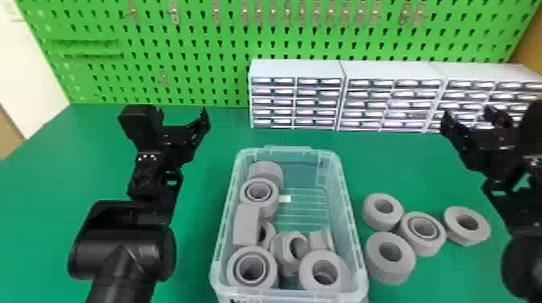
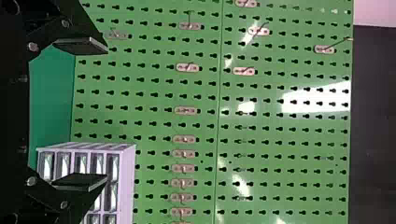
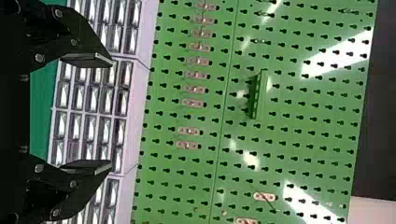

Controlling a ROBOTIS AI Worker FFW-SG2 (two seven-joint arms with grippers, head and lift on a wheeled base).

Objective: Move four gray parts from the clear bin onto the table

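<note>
A green pegboard (image 1: 193, 52) rises behind the green bench (image 1: 60, 161), with white drawer units (image 1: 298, 70) at its foot, toward the right. On the bench, nearer the robot, sits the clear bin (image 1: 288, 294), several gray parts (image 1: 252, 268) inside. They crowd its left side and near end, some with their holes facing up, others on their sides; the far right of its floor is bare.

Four more parts lie on the bench to the right of the bin. One (image 1: 383, 211) is farther off, one (image 1: 390, 258) nearer the robot by the bin's wall, and a ringed one (image 1: 422, 233) sits close against both. The fourth (image 1: 467, 225) is just beyond that, farthest right.

The left claw (image 1: 182, 115) is over the bench, left of the bin, its fingers spread wide with nothing between them. The right claw (image 1: 468, 115) is up on the right, in front of the drawer units, also wide and empty.
</note>
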